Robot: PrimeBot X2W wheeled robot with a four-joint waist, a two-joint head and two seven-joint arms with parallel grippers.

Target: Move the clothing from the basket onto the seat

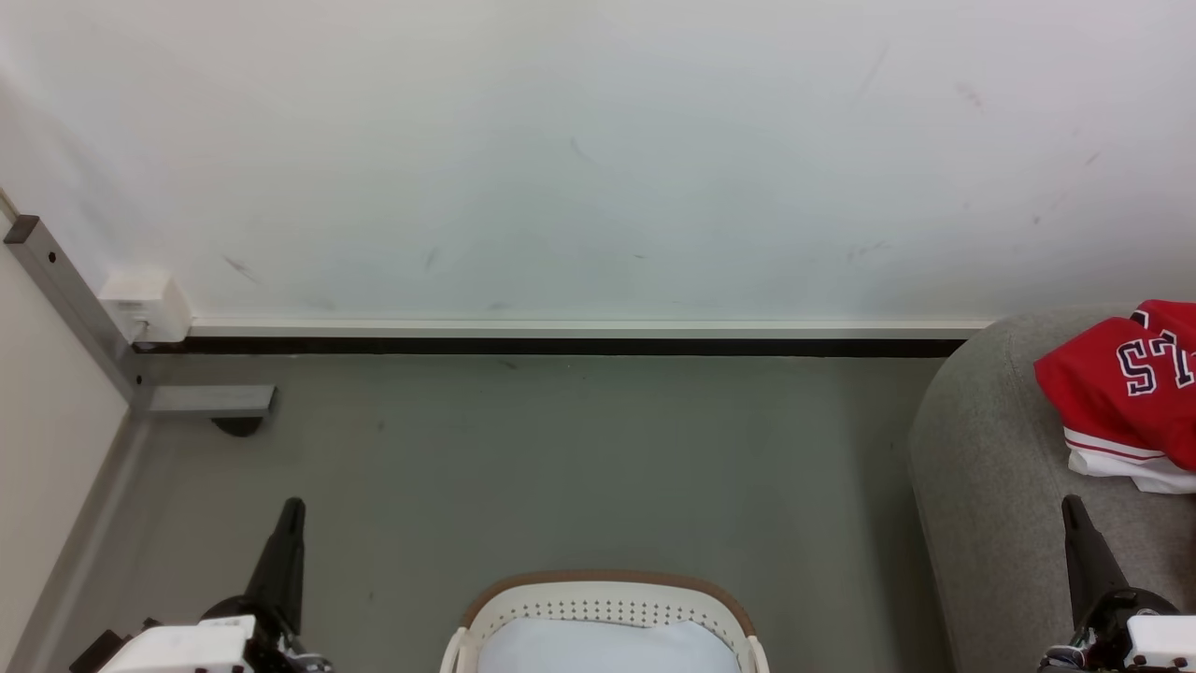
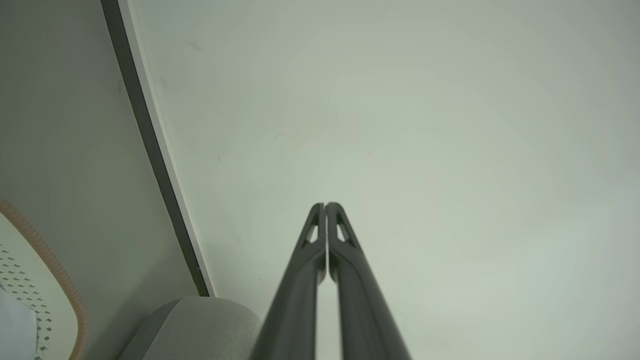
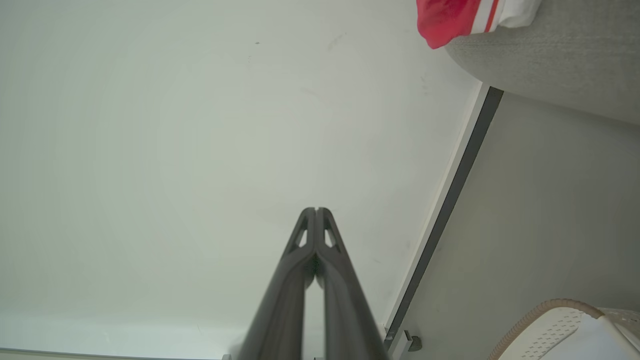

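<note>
In the head view the left gripper (image 1: pixel 293 507) rises at the lower left and the right gripper (image 1: pixel 1071 505) at the lower right, each showing as a single dark wedge with its two fingers pressed together and nothing between them. The basket (image 1: pixel 607 581) sits on the grey floor (image 1: pixel 561 449) at the bottom middle, between the two grippers, its tan-brown rim and perforated white wall in sight, with a pale cloth (image 1: pixel 598 647) lying inside it. The seat (image 1: pixel 990 486) stands at the right edge, and the clothing (image 1: pixel 1121 383) lies on top of it: a red jersey with navy, white-outlined lettering and white striped trim, well apart from the basket. A scuffed white wall (image 1: pixel 598 140) with a dark baseboard (image 1: pixel 561 346) runs behind, and a grey metal post (image 1: pixel 65 299) with a small white box (image 1: pixel 145 304) stands in the left corner. In the left wrist view the left gripper (image 2: pixel 325 205) points at the wall, its tips touching and holding nothing; the basket (image 2: pixel 55 272) shows at the lower left and a rounded corner of the seat (image 2: pixel 195 325) near the bottom. In the right wrist view the right gripper (image 3: pixel 316 210) is likewise closed tip to tip on nothing, facing the wall; the clothing (image 3: pixel 445 20) rests on the seat (image 3: pixel 550 60) at the upper right, and the basket (image 3: pixel 545 320) sits at the lower right.
</note>
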